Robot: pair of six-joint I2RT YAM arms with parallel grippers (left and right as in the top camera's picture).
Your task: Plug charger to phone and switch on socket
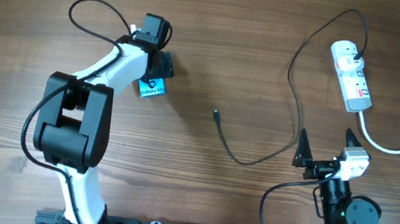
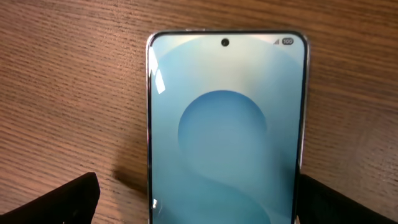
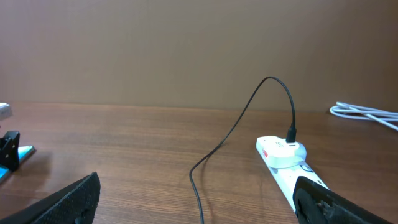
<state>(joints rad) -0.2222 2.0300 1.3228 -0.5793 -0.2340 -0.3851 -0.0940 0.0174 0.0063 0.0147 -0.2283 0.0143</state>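
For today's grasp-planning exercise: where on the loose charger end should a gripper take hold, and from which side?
Just behind the small plug tip, from straight above, closing across the charger: that end lies flat and free on the table.

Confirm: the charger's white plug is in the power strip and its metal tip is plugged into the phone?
Half right. The white plug is in the power strip, but the metal tip isn't in the phone. It lies loose on the table, well apart from the phone. The overhead view shows this.
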